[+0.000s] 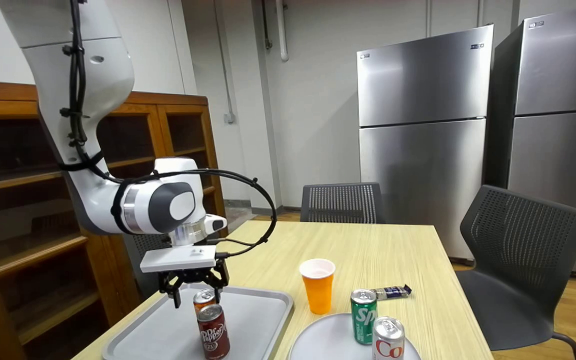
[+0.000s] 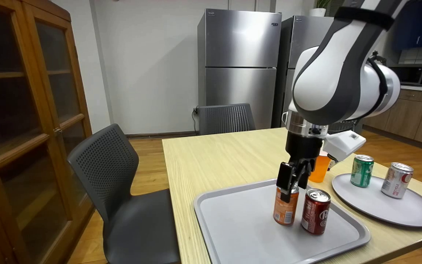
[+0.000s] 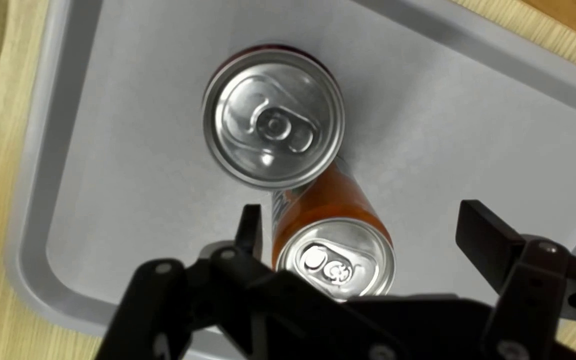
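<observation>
Tray rim (image 3: 30, 210) curves below — gripper (image 3: 359, 221) spread wide, orange can (image 3: 335, 232) between with slack.

Reads "Dr Pepper" and "23" on maroon can (image 1: 213, 334), "Sp" (cut short) on green can (image 1: 363, 318), "Co" and "RECYCLE ME" on silver can (image 1: 388, 341), "10" on refrigerator (image 1: 558, 150).

In an exterior view you can't see the lower part of the orange can (image 1: 203, 297), behind the Dr Pepper can (image 1: 213, 333) | bottom edge crops your silver can (image 1: 388, 339) | wrapper (image 1: 392, 293) print too small
</observation>
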`<state>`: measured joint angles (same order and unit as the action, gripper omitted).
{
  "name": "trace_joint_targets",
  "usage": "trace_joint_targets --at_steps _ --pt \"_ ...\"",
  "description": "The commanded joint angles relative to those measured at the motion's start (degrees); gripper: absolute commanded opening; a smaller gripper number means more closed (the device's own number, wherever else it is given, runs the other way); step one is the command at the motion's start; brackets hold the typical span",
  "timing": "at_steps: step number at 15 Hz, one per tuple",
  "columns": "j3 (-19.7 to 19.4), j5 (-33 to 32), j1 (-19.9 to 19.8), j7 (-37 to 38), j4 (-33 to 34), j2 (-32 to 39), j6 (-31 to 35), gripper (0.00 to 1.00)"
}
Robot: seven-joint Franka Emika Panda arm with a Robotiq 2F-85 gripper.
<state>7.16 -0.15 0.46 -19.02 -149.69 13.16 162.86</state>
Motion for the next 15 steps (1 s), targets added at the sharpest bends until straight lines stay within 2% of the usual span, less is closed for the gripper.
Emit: trace_joint_targets --at_steps 1,6,7,8,12,13,15 --pt "-0.54 -1.76 0.02 0.99 1.95 1.58 -0.21 1.00" --pt "-0.40 -1.72 -0.07 1.05 3.43 3.07 -0.32 1.00" --pt "-0.34 -1.72 -0.12 0.95 3.54 3.21 -0.27 0.75" --pt "-0.17 -1.57 -0.24 0.77 3.72 3.39 -0.41 0.74" --pt "-0.29 -1.79 -0.20 0.90 4.01 3.32 -0.59 0.42" --pt "-0.31 -1.87 -0.21 0.81 3.87 2.96 -0.55 0.38" --pt "-0.17 -1.88 -0.31 0.57 3.56 2.11 -0.74 0.38"
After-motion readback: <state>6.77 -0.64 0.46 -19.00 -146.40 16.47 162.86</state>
